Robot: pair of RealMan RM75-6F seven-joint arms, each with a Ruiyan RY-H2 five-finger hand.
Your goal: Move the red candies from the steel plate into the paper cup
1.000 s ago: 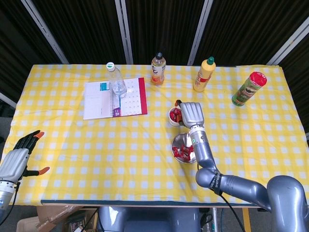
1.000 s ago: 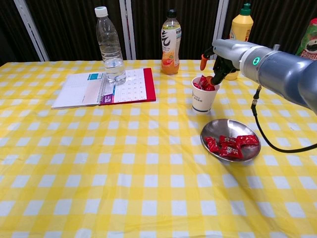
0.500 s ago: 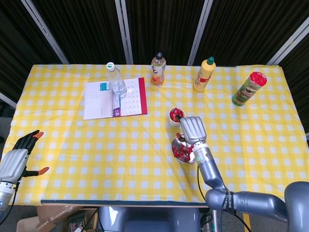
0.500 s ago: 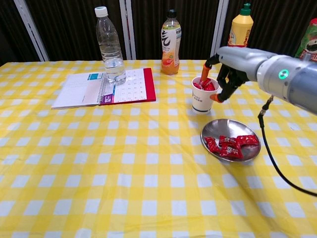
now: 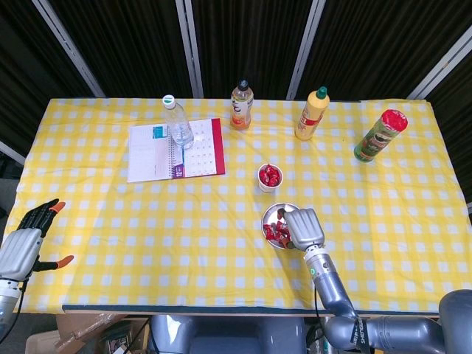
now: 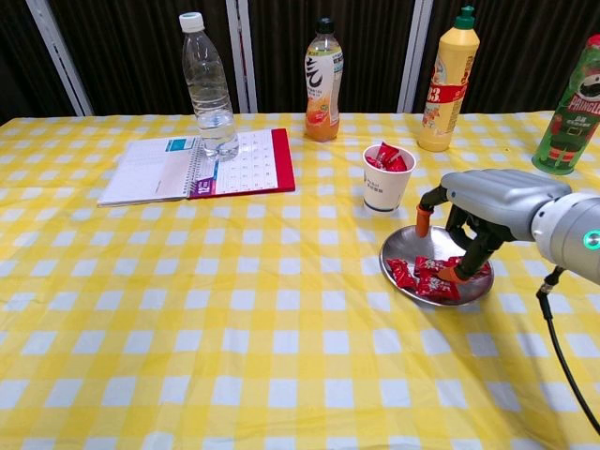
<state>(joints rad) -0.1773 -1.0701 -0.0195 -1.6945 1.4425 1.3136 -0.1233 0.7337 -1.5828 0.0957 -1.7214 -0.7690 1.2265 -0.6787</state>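
While over plate: right hand (image 6: 487,202) back from paper cup (image 6: 385,178), fingers spread, empty
Change: candy dropped in cup
Next: pick red candies (image 6: 427,275) off steel plate (image 6: 396,253)
Left hand (image 5: 26,240): idle, fingers spread

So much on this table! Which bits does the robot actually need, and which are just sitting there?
Needed: red candies, steel plate, paper cup, right hand.

Just sitting there: water bottle, notebook, orange drink bottle, yellow squeeze bottle, crisps tube, idle left hand.

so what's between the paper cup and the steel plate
Nothing: only bare checked tablecloth separates the paper cup from the steel plate, clearest in the chest view.
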